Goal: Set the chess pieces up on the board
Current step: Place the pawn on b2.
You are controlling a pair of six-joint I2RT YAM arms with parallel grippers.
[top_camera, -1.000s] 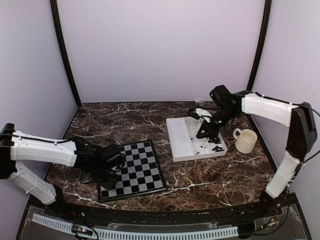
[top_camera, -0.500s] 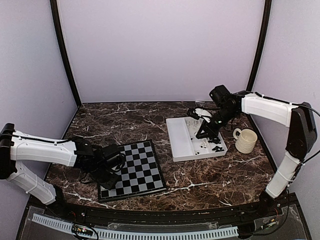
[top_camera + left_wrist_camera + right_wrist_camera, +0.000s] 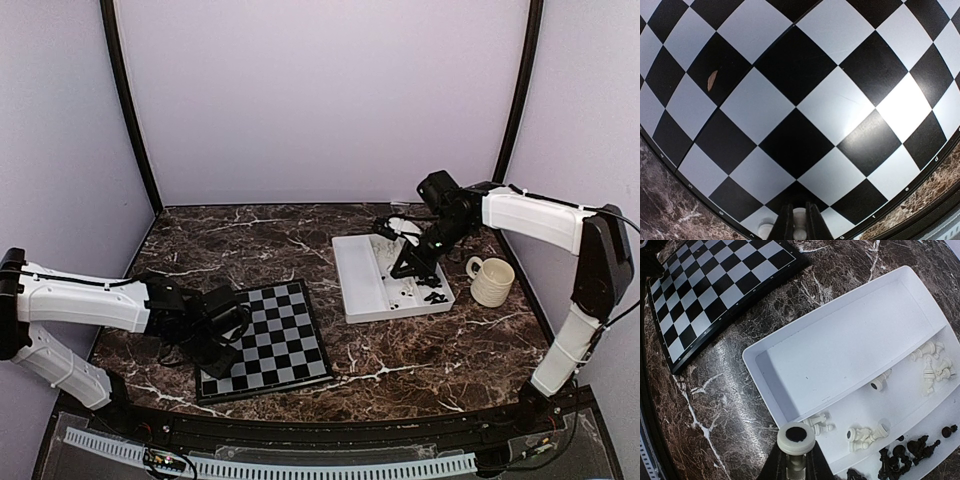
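Observation:
The board lies at the near left of the table. My left gripper hangs low over its left part, shut on a small white chess piece, which shows between the two dark fingers just above a corner region of the board. Another white piece stands on a light square beside it. My right gripper is above the white tray, shut on a white chess piece with its round base toward the camera. Loose white pieces lie in the tray's middle compartment and black pieces in the right one.
The tray's left compartment holds nothing. A cream ribbed mug stands right of the tray. Brown marble tabletop lies between board and tray. The board also shows at the upper left of the right wrist view.
My left gripper has stayed still over the board's left part. The right arm has stayed still with its piece.

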